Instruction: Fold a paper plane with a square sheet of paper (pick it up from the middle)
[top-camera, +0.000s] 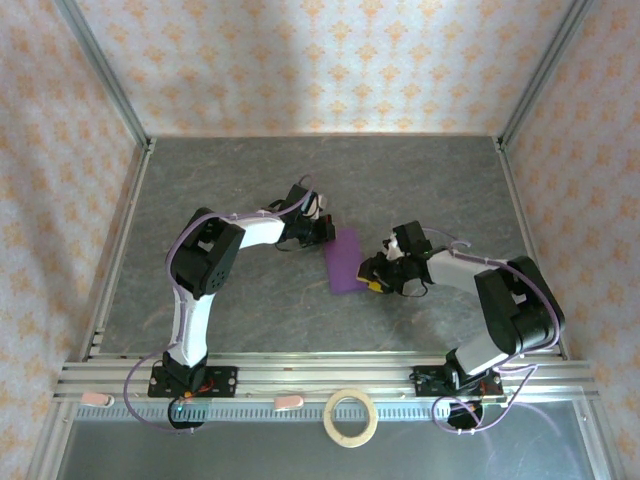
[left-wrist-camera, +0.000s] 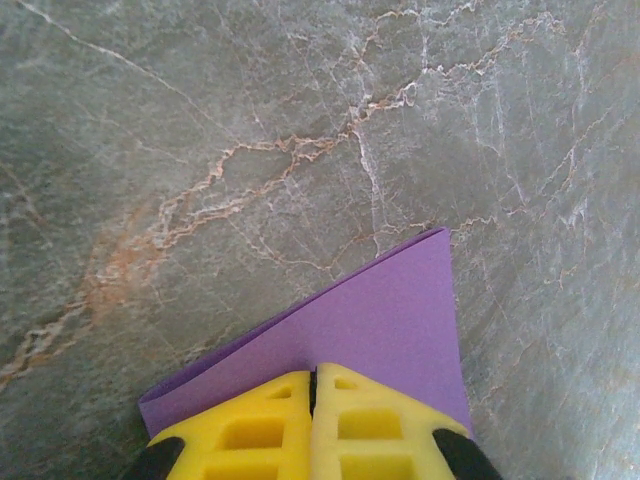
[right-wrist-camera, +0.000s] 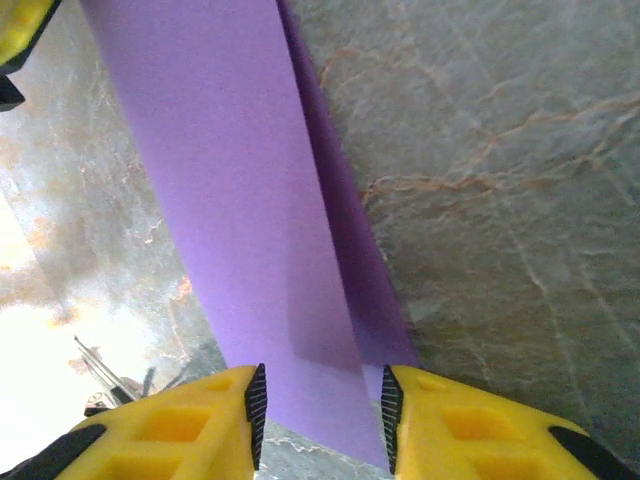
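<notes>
The square sheet of paper (top-camera: 346, 260) is purple and folded into a narrow double-layered strip, lying mid-table between the two arms. My left gripper (top-camera: 325, 232) is at the strip's far left end. In the left wrist view its yellow fingers meet tip to tip, left gripper (left-wrist-camera: 313, 375) shut, and the paper (left-wrist-camera: 390, 320) fans out from under the tips with a lower layer showing along the left edge. My right gripper (top-camera: 378, 272) is at the strip's near right end. In the right wrist view it is open (right-wrist-camera: 322, 400), one finger on each side of the paper (right-wrist-camera: 230, 200).
A tan tape ring (top-camera: 351, 417) lies on the front rail between the arm bases. Metal frame posts and patterned walls enclose the grey marble table (top-camera: 300, 180) on three sides. A left gripper finger (right-wrist-camera: 15, 25) shows at the top left of the right wrist view.
</notes>
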